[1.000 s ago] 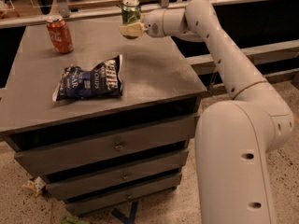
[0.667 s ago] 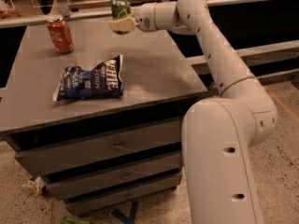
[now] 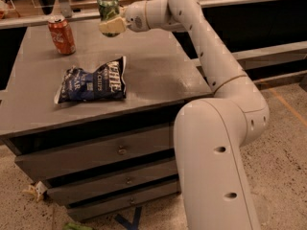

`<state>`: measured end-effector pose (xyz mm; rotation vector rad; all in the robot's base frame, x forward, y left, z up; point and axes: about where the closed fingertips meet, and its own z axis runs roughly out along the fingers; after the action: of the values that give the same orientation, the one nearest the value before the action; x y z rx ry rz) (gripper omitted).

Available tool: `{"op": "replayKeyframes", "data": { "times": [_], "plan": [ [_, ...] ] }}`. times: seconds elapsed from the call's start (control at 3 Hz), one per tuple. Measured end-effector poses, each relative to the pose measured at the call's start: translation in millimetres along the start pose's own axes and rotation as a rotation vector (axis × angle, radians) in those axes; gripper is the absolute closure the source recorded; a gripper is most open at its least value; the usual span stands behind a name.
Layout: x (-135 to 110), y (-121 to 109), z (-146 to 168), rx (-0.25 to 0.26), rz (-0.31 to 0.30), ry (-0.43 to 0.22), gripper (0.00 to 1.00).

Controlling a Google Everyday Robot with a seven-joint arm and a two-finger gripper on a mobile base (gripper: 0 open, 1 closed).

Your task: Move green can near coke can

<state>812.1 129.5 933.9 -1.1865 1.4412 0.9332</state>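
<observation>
Gripper [image 3: 111,25] of mine is clenched on the green can [image 3: 107,4], holding it upright and, as far as I can judge, lifted off the cabinet top [image 3: 158,71] near its far edge. The coke can [image 3: 62,35] stands upright toward the far left corner, apart from mine. A dark blue chip bag [image 3: 93,80] lies flat nearer the front.

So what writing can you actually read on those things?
"ETTLE", large white letters, and smaller "CHIPS": on the chip bag; its other print is too small to read.
Coke can: white lettering, too blurred to read.
Green can, held by the gripper above the table's far edge: pale marks, unreadable.
</observation>
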Motion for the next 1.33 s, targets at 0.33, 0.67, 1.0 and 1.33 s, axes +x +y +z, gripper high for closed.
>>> {"op": "replayKeyframes", "data": {
  "times": [0.33, 0.67, 1.0, 1.33],
  "plan": [
    [10.3, 15.1, 20.1, -0.044, -0.005, 0.04, 1.0],
    [22.3, 19.0, 36.5, -0.024, 0.004, 0.082, 1.0],
    [30.0, 14.8, 51.9, 0.047, 0.001, 0.113, 1.0],
    [30.3, 8.0, 63.7, 0.133, 0.02, 0.093, 1.0]
  ]
}}
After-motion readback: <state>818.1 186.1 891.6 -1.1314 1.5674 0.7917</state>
